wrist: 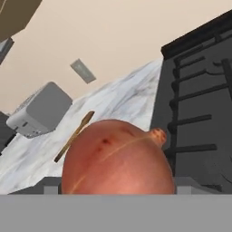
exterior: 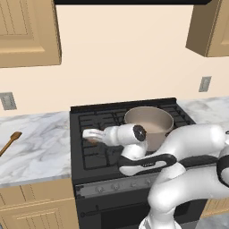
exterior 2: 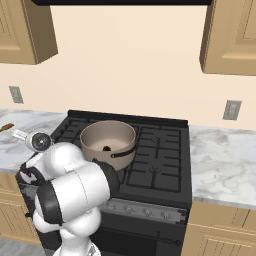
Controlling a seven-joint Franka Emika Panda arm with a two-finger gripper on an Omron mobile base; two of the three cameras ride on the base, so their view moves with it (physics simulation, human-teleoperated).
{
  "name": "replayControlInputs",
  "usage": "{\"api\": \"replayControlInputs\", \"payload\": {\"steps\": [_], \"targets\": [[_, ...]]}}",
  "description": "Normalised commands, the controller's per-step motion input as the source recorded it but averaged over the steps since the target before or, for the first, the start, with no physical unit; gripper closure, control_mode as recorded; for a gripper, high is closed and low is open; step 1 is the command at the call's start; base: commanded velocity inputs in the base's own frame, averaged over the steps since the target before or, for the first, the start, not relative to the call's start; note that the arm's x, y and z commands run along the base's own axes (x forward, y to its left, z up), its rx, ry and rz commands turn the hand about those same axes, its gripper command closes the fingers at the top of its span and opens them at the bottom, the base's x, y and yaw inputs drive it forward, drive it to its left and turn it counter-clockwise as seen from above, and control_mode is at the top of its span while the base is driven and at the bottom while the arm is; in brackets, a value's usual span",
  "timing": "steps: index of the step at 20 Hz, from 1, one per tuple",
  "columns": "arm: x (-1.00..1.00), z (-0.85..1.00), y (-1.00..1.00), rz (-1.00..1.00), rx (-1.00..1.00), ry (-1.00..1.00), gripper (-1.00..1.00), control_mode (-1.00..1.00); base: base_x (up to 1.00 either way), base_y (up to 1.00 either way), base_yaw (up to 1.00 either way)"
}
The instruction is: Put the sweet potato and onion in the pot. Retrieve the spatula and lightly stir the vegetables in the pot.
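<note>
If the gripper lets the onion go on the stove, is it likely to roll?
The onion looks round and smooth, so it would probably roll on a flat surface. The stove has raised grates, which might catch it. Its glossy skin may also slip in the gripper.

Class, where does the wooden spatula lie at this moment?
In the left base view the spatula lies on the marble counter at the far left, well apart from the stove.

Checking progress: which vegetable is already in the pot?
The sweet potato, the dark lump inside the pot; the reddish onion is in the claw.
</note>
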Motion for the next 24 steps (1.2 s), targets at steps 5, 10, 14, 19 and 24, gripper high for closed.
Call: {"api": "replayControlInputs", "payload": {"steps": [5, 10, 14, 19, 24], "targets": [[-0.30, 0.65, 0.02, 0.07, 0.00, 0.30, 1.00, -1.00, 0.00, 0.00, 0.00], [-0.21, 0.40, 0.01, 0.07, -0.01, 0.33, 1.00, -1.00, 0.00, 0.00, 0.00], [-0.47, 0.06, 0.00, 0.05, -0.12, 0.06, 1.00, -1.00, 0.00, 0.00, 0.00], [-0.70, -0.04, 0.00, 0.05, -0.23, -0.01, 1.00, -1.00, 0.00, 0.00, 0.00], [-0.85, 0.01, -0.03, 0.07, -0.29, -0.20, 1.00, -1.00, 0.00, 0.00, 0.00]]}}
